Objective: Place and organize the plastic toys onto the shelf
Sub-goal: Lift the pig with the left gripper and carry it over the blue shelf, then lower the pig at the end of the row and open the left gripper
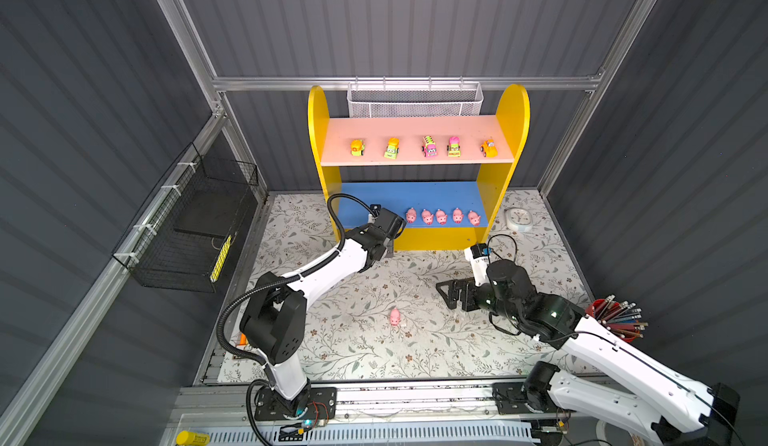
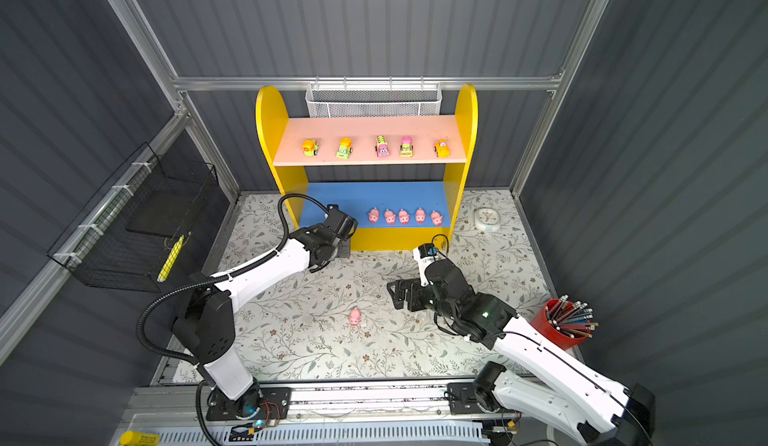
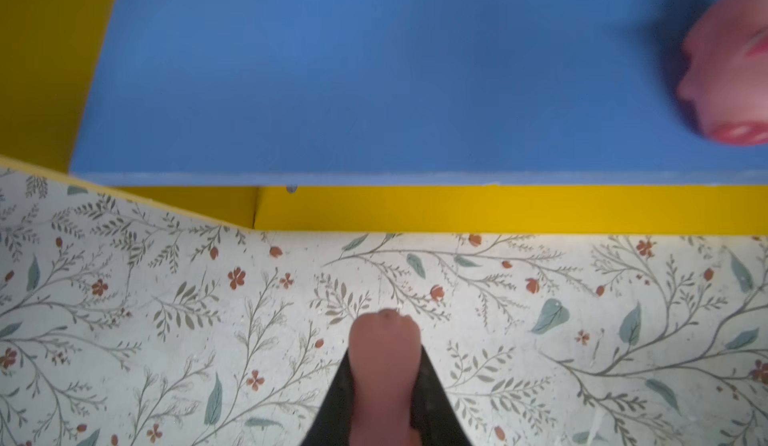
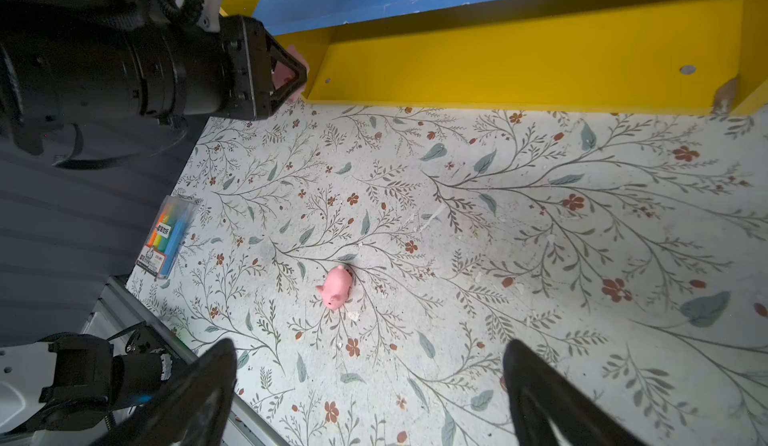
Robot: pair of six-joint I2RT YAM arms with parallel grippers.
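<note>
— Pink, that lump pinched between the fingers of the left gripper [image 3: 384, 350]?
— Yes, the held pig [image 3: 382, 385]. It is clamped tight and pokes out past the tips. It hangs over the floral mat [image 3: 166, 298] at the bottom centre of the left wrist view, just short of the blue lower board [image 3: 374, 70].
— And the arm behind it?
— In both top views it stretches from the lower left up to the shelf [image 1: 513, 107], with the wrist bent at the board's left end.
— The right gripper [image 4: 370, 361]?
— Its fingers [image 4: 216, 373] are spread wide with nothing between them. In a top view it points toward the left of frame over the mat, and the arm folds back to the lower right.
— Other toys?
— One loose pig [image 1: 395, 317] lies on the mat near centre. Five pigs [image 1: 441, 216] line the blue board's right half, and five vehicles [image 1: 429, 146] stand on the pink upper board [image 1: 415, 126].
</note>
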